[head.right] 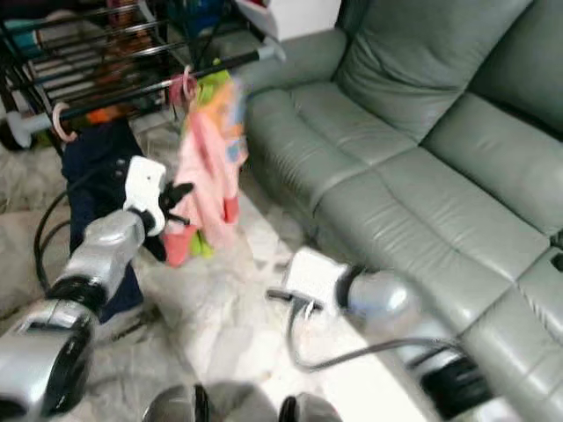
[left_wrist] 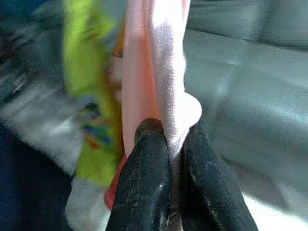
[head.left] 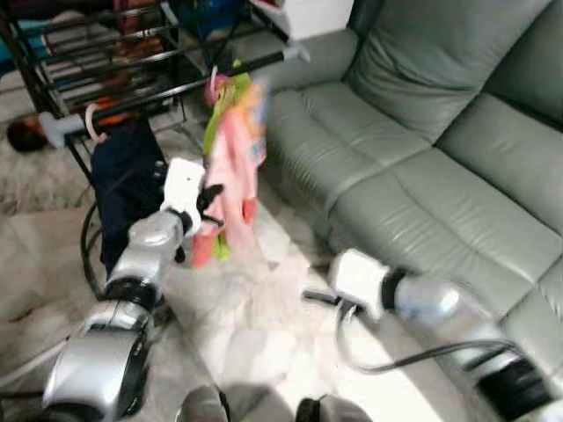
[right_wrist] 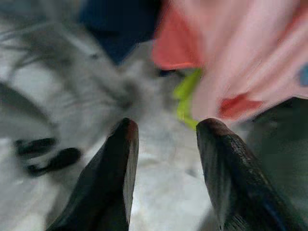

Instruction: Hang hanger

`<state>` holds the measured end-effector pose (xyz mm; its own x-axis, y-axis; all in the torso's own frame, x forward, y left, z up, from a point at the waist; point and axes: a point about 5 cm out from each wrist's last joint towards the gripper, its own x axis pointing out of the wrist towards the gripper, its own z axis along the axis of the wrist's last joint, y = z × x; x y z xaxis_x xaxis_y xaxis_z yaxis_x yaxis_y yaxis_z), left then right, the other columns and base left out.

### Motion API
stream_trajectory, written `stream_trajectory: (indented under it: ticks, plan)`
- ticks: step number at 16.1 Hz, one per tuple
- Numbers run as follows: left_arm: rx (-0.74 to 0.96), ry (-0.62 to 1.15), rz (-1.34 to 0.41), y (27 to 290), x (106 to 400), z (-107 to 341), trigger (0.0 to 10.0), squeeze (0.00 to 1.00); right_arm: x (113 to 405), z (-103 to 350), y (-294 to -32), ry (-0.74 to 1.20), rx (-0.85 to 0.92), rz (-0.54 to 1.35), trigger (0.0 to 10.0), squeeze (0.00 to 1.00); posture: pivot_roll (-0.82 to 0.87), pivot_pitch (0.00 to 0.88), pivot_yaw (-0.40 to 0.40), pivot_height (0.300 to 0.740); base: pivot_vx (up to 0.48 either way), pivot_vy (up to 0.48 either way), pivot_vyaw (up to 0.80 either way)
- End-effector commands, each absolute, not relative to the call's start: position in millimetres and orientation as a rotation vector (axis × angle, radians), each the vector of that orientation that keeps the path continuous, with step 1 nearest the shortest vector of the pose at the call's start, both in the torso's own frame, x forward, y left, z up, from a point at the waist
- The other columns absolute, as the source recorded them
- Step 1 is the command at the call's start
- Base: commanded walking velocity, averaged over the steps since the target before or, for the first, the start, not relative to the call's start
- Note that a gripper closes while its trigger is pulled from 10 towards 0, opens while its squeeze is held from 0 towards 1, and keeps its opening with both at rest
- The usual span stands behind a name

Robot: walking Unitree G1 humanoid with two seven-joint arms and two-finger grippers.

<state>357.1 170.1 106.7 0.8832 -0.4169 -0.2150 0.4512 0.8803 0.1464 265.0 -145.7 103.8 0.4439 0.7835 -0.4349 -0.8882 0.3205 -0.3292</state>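
A grey-green leather sofa [head.left: 440, 132] takes up the right of the scene, beside a black metal clothes rack [head.left: 114, 61] standing on pale marble floor [head.left: 255, 325]. From the rack's black rail [head.left: 176, 83] a pink plastic hanger hook [head.left: 214, 85] carries a pink child's garment [head.left: 230, 167], next to a lime-green one and a dark navy garment [head.left: 127, 189]. The left wrist view shows what the head views blur: the left end effector [left_wrist: 174, 144] is clenched on a fold of the pink cloth. The right end effector [right_wrist: 166, 144] hovers low with its fingers spread apart, grasping nothing, facing the garment's hem.
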Motion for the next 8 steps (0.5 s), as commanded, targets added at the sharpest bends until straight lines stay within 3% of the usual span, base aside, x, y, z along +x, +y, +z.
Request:
stream_trajectory:
  ticks: [1,4,8]
  plan:
    - [0.252,0.159,-0.533,172.0,353.3,111.9,0.0,0.0,274.7,119.2,-160.3,0.183,-0.576,1.043,10.0,1.0,-0.08,0.062,-0.014,0.74,0.0,0.0,0.0]
    - [0.315,0.213,-0.714,191.8,330.9,106.2,0.0,0.0,288.3,151.2,-181.9,0.163,-0.502,1.011,10.0,1.0,-0.07,0.068,-0.016,0.74,0.0,0.0,0.0]
    - [0.434,0.287,-1.029,192.6,294.6,99.6,0.0,0.0,287.1,172.0,-203.9,0.239,-0.478,1.12,10.0,1.0,-0.06,0.064,-0.015,0.74,0.0,0.0,0.0]
